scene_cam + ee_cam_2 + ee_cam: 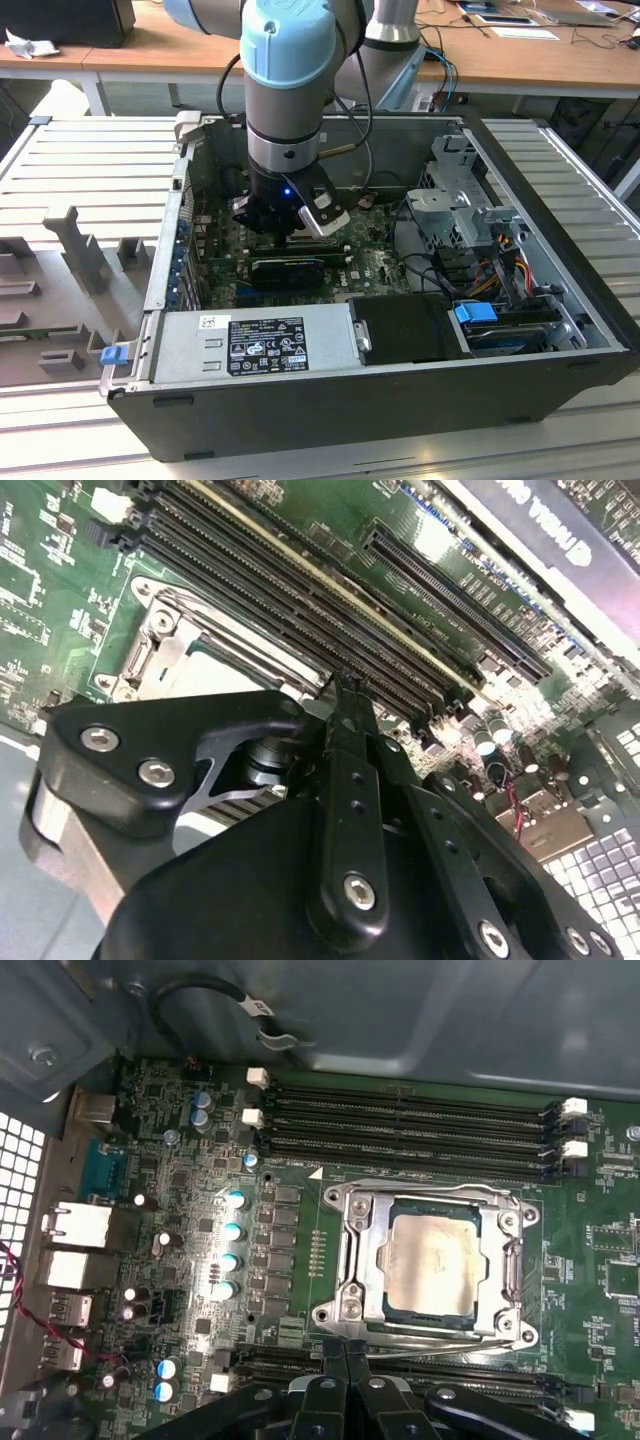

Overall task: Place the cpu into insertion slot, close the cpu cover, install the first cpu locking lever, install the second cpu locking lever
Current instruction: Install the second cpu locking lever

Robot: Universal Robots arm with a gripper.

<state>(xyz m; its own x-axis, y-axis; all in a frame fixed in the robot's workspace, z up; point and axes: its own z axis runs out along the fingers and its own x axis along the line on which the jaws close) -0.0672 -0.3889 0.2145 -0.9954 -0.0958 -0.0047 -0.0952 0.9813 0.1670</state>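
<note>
**Chip seated, cover down, gripper poised at the socket's edge**

We're inside the open computer case (pixel 560 330), and the arm has its gripper (pixel 290 228) low over the motherboard (pixel 365 265), just above the black card standing on it in the exterior view. In the first wrist view we get the clear look: the cpu (pixel 432 1262) sits flat in the insertion slot (pixel 430 1265), pale metal top up, and the cpu cover (pixel 350 1260) lies down around it, framing the chip through its window. Thin wire levers run along the frame's edges; whether they're latched, we can't tell. The gripper (pixel 345 1352) hangs just beside the socket's near edge, its two fingertips (pixel 333 1360) pressed together with nothing between them, and we see no contact with the frame. In the second wrist view, the closed fingers (pixel 350 730) point at the long black memory slots (pixel 300 590) running alongside the socket (pixel 170 645).
</note>
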